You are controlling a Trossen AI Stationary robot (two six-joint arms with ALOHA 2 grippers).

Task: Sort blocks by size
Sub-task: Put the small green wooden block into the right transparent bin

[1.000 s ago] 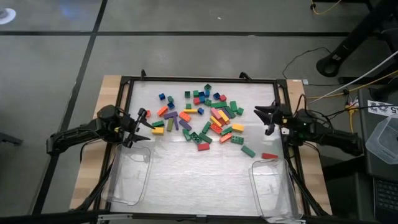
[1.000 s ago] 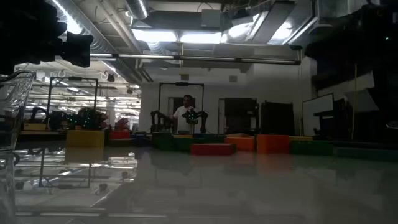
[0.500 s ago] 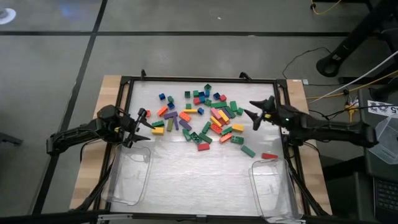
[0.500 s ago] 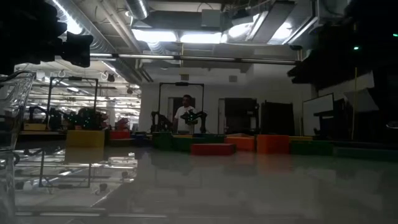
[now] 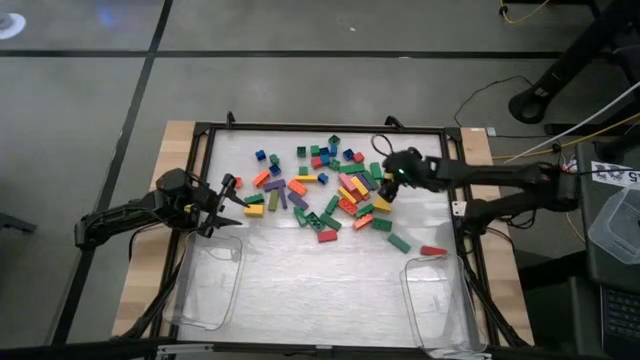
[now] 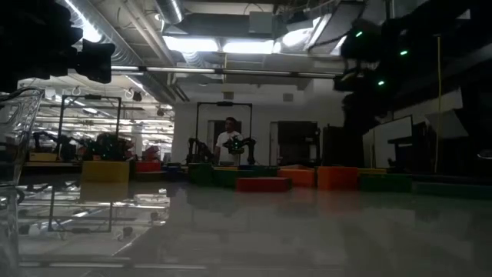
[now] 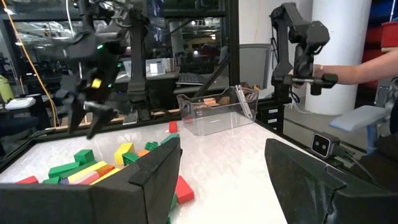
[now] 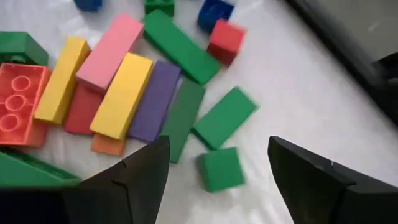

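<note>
The blocks (image 5: 322,190), many small coloured bricks, lie in a loose pile on the white table top; a green one (image 5: 399,242) and a red one (image 5: 433,250) lie apart near the right tub. My right gripper (image 5: 384,187) hangs open over the pile's right side. In its wrist view, a small square green block (image 8: 219,168) lies between and below the fingers of my right gripper (image 8: 217,183), beside long green, purple, yellow and pink blocks (image 8: 130,93). My left gripper (image 5: 228,205) waits open at the pile's left edge, also seen in its wrist view (image 7: 224,180).
Two clear tubs stand at the near edge, one on the left (image 5: 205,285) and one on the right (image 5: 440,300). A black frame (image 5: 320,127) runs around the table top. Beyond the table, another robot arm (image 7: 301,43) and a person's arm (image 7: 367,62) show.
My right gripper has swung from the table's right edge toward the left and now hangs over the right side of the pile of blocks. My left arm and the blocks have stayed where they were.
</note>
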